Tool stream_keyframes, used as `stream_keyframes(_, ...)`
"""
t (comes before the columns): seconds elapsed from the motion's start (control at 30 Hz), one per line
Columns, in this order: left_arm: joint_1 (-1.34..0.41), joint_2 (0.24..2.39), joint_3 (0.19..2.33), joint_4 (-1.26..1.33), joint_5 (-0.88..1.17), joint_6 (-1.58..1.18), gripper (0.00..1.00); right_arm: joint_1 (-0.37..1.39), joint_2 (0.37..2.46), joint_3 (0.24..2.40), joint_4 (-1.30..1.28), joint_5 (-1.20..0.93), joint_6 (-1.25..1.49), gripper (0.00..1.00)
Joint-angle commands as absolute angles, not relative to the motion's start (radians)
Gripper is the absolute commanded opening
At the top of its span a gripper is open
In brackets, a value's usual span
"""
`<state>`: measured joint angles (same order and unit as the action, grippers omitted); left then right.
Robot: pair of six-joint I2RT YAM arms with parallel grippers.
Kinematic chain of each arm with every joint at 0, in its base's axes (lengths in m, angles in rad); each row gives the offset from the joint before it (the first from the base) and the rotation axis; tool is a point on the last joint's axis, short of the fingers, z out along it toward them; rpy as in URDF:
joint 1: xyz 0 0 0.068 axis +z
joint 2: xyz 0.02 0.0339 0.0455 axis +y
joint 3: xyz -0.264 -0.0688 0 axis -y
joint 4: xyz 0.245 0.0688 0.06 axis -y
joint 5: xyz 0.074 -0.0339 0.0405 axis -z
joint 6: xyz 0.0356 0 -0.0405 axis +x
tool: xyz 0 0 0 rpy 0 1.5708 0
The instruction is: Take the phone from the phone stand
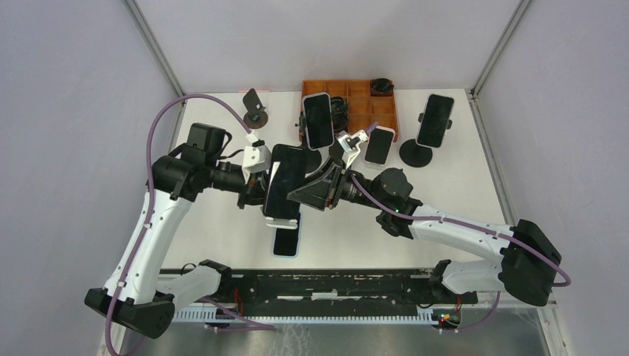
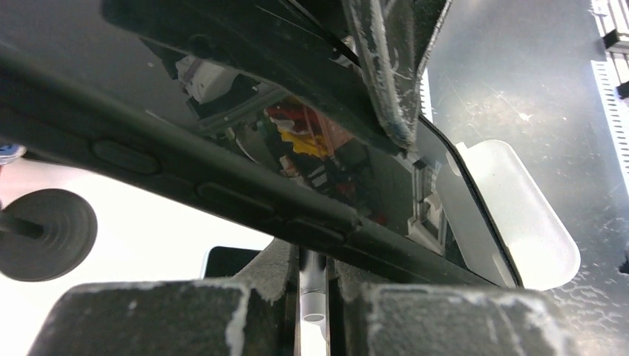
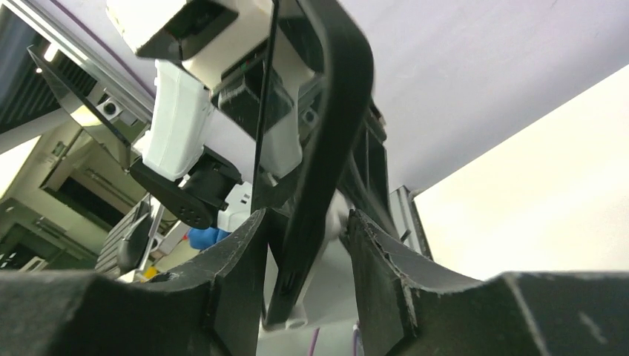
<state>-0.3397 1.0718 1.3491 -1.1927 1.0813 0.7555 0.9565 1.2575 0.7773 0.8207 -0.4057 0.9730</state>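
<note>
A black phone [image 1: 288, 174] leans on a white phone stand [image 1: 282, 220] at the table's middle. My left gripper [image 1: 258, 185] is at the phone's left side. In the left wrist view its fingers [image 2: 222, 319] are almost together, with the stand's white post [image 2: 314, 308] in the narrow gap [image 2: 313, 297] and the phone's buttoned edge [image 2: 222, 194] just above. My right gripper [image 1: 315, 189] is at the phone's right side. In the right wrist view it [image 3: 304, 245] straddles the phone's dark edge [image 3: 326, 148], and one finger [image 3: 378, 259] touches the white stand [image 3: 297, 322].
Another phone [image 1: 287, 243] lies flat just in front of the stand. Three more phones stand on stands behind [image 1: 319, 119] [image 1: 378, 144] [image 1: 435, 119]. An orange divided tray [image 1: 356, 90] is at the back. An empty black stand [image 1: 256, 107] is at the back left.
</note>
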Motion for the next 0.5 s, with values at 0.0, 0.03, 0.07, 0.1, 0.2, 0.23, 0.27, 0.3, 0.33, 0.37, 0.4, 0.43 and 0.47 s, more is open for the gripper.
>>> stream_keyframes(0.0, -0.399, 1.059, 1.411, -1.231, 1.244, 0.735, 0.02, 0.942, 1.267, 0.854, 0.701, -0.222, 0.856, 0.50)
stream_keyframes(0.03, -0.401, 1.061, 1.415, -1.232, 1.249, 0.730, 0.02, 0.942, 1.270, 0.862, 0.693, -0.217, 0.850, 0.51)
stream_keyframes(0.07, -0.403, 1.063, 1.420, -1.231, 1.256, 0.724, 0.02, 0.941, 1.273, 0.869, 0.691, -0.214, 0.846, 0.52)
stream_keyframes(0.1, -0.404, 1.064, 1.426, -1.230, 1.261, 0.718, 0.02, 0.940, 1.275, 0.876, 0.691, -0.211, 0.842, 0.52)
stream_keyframes(0.2, -0.407, 1.070, 1.437, -1.230, 1.270, 0.707, 0.02, 0.933, 1.284, 0.888, 0.705, -0.216, 0.850, 0.51)
stream_keyframes(0.23, -0.408, 1.071, 1.439, -1.229, 1.268, 0.707, 0.02, 0.931, 1.285, 0.889, 0.721, -0.223, 0.857, 0.49)
stream_keyframes(0.27, -0.407, 1.072, 1.438, -1.229, 1.266, 0.708, 0.02, 0.930, 1.286, 0.892, 0.728, -0.229, 0.864, 0.47)
stream_keyframes(0.3, -0.407, 1.072, 1.436, -1.229, 1.263, 0.712, 0.02, 0.929, 1.285, 0.895, 0.734, -0.236, 0.870, 0.43)
stream_keyframes(0.33, -0.407, 1.073, 1.433, -1.229, 1.259, 0.716, 0.02, 0.928, 1.284, 0.898, 0.741, -0.245, 0.878, 0.40)
stream_keyframes(0.37, -0.408, 1.073, 1.428, -1.228, 1.253, 0.721, 0.02, 0.928, 1.283, 0.899, 0.747, -0.254, 0.885, 0.39)
stream_keyframes(0.4, -0.407, 1.074, 1.424, -1.228, 1.247, 0.726, 0.02, 0.925, 1.280, 0.900, 0.755, -0.264, 0.894, 0.38)
stream_keyframes(0.43, -0.407, 1.075, 1.420, -1.229, 1.238, 0.732, 0.02, 0.924, 1.277, 0.900, 0.763, -0.274, 0.902, 0.37)
stream_keyframes(0.47, -0.407, 1.075, 1.413, -1.229, 1.231, 0.738, 0.02, 0.920, 1.273, 0.902, 0.774, -0.287, 0.913, 0.34)
